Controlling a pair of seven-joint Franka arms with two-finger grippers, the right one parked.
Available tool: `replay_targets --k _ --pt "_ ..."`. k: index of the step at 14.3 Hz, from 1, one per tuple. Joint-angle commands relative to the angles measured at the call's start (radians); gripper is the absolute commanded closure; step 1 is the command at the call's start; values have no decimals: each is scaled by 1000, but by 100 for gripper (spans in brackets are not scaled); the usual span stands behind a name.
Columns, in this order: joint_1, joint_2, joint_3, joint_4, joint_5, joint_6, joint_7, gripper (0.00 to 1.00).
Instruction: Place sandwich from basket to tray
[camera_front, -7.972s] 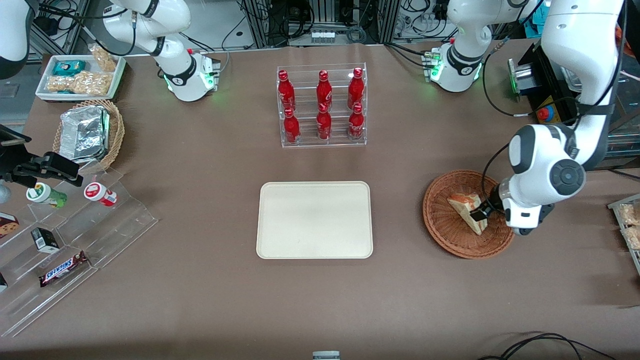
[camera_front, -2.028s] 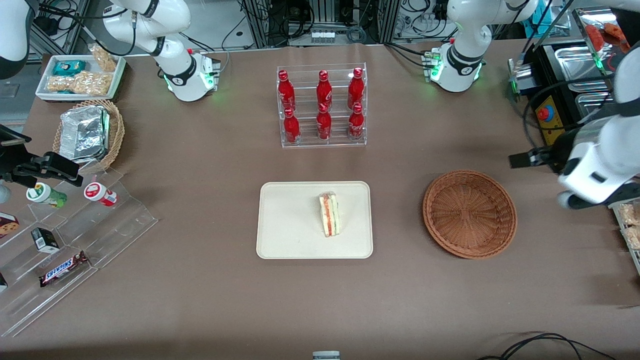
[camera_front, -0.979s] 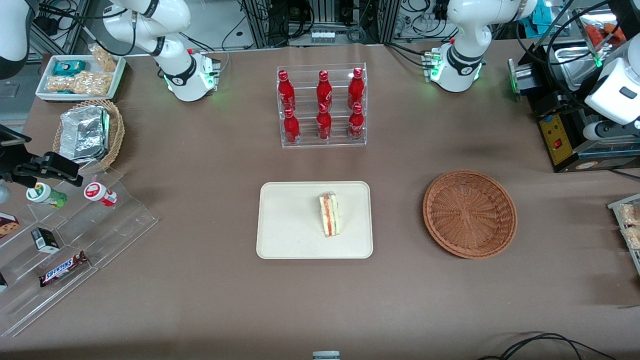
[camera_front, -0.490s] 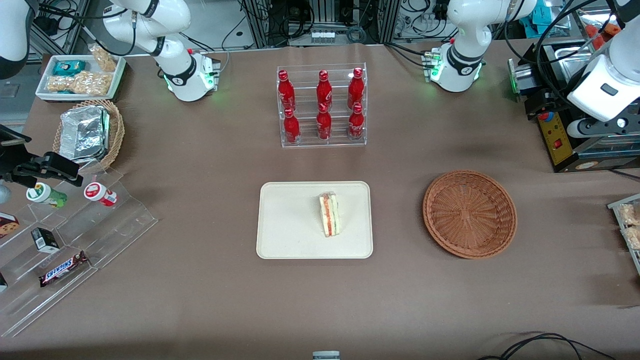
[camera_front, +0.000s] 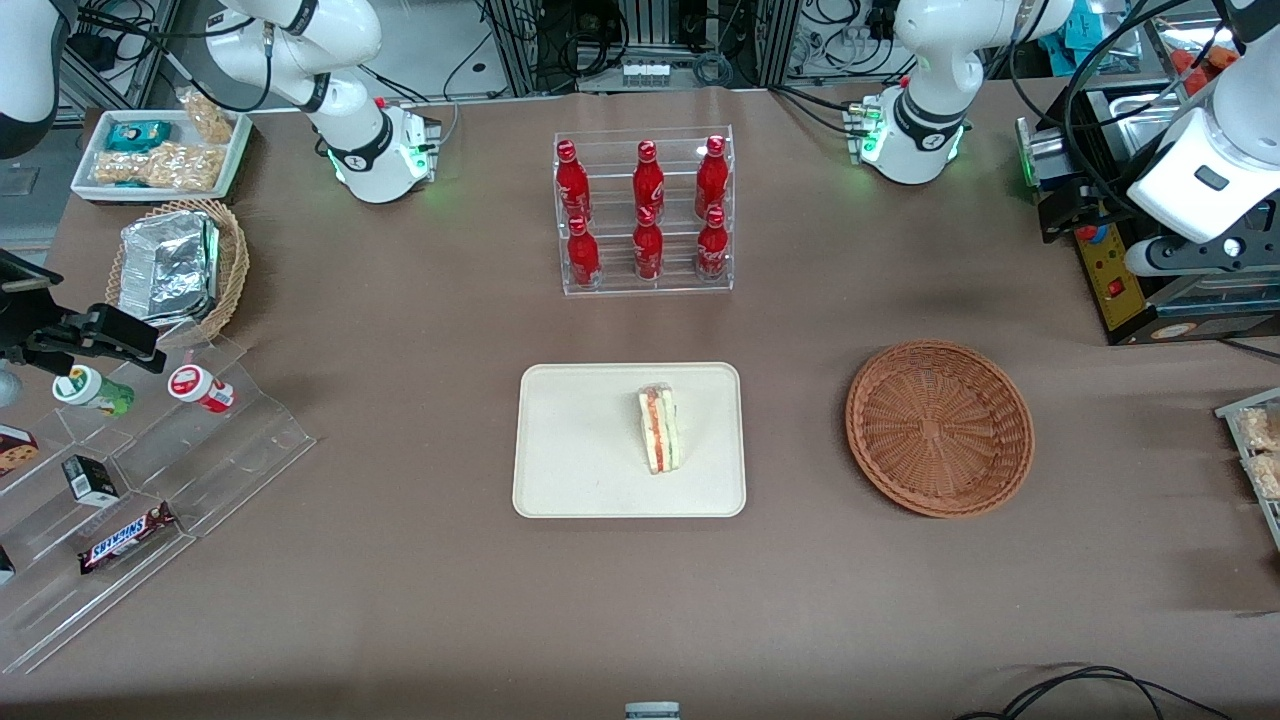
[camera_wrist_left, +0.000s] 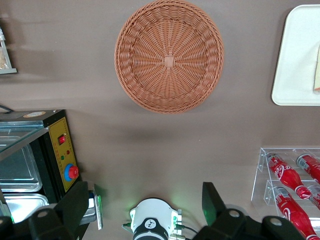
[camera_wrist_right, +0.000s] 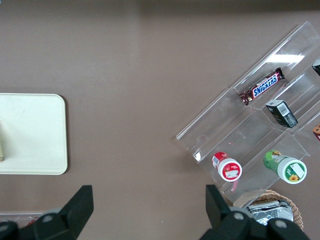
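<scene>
The sandwich (camera_front: 660, 430) stands on its edge on the cream tray (camera_front: 570, 470), its red and green layers facing up. The reddish-brown basket (camera_front: 940, 428) lies beside the tray toward the working arm's end, with nothing in it. My gripper (camera_wrist_left: 145, 202) is open and holds nothing. It hangs high above the table near the arm's own base, farther from the front camera than the basket. The wrist view looks down on the basket (camera_wrist_left: 169, 55), the tray's corner (camera_wrist_left: 300, 60) and a sliver of the sandwich (camera_wrist_left: 317, 75).
A clear rack of red bottles (camera_front: 645, 215) stands farther back than the tray. A black control box with a red button (camera_front: 1100, 260) sits by the working arm. A snack stand (camera_front: 150, 480), a foil-filled tan basket (camera_front: 175, 265) and a white snack tray (camera_front: 160, 150) lie toward the parked arm's end.
Eight seconds ago the gripper was in the basket at the sandwich. Since then the sandwich has come to rest on the tray, and the arm has pulled away and risen, shifting only slightly lately.
</scene>
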Motion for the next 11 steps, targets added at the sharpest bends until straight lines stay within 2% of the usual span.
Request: replay_targets --k 1,11 --pt "17 4 -10 17 -19 7 3 0" --pt "11 -4 -16 18 -25 10 -39 0"
